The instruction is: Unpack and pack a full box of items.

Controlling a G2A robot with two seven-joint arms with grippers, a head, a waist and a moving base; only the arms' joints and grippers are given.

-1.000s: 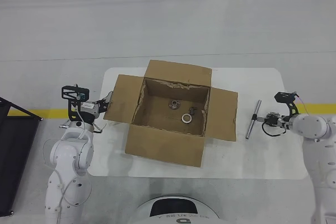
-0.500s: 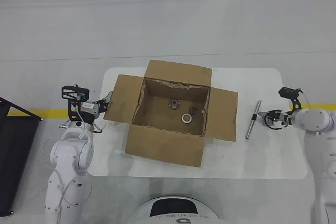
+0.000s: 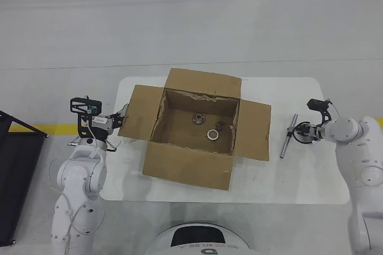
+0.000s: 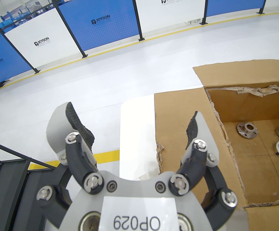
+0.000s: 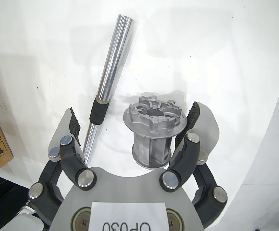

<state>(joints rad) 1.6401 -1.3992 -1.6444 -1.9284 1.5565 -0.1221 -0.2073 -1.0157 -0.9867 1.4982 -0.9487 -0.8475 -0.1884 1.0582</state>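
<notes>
An open cardboard box (image 3: 179,164) sits in the middle of the white table (image 3: 293,185). On its floor lie a metal flange (image 3: 198,118), a ring (image 3: 212,134) and a small bracket (image 3: 221,125). A shiny metal rod (image 3: 288,135) with a black sleeve lies on the table to the right of the box. Beside the rod a grey toothed metal hub (image 5: 153,131) stands upright on the table. My right gripper (image 5: 133,116) is open around the hub, one finger (image 5: 192,118) close against its rim. My left gripper (image 4: 134,126) hangs open and empty by the box's left flap (image 4: 178,121).
A black rack (image 3: 6,172) stands on the floor to the left of the table. The box's four flaps are folded outward. Bare table shows in front of the box and at the right front corner.
My right gripper has shifted slightly toward the rod and its wrist has turned. The left arm and the box's contents have not moved.
</notes>
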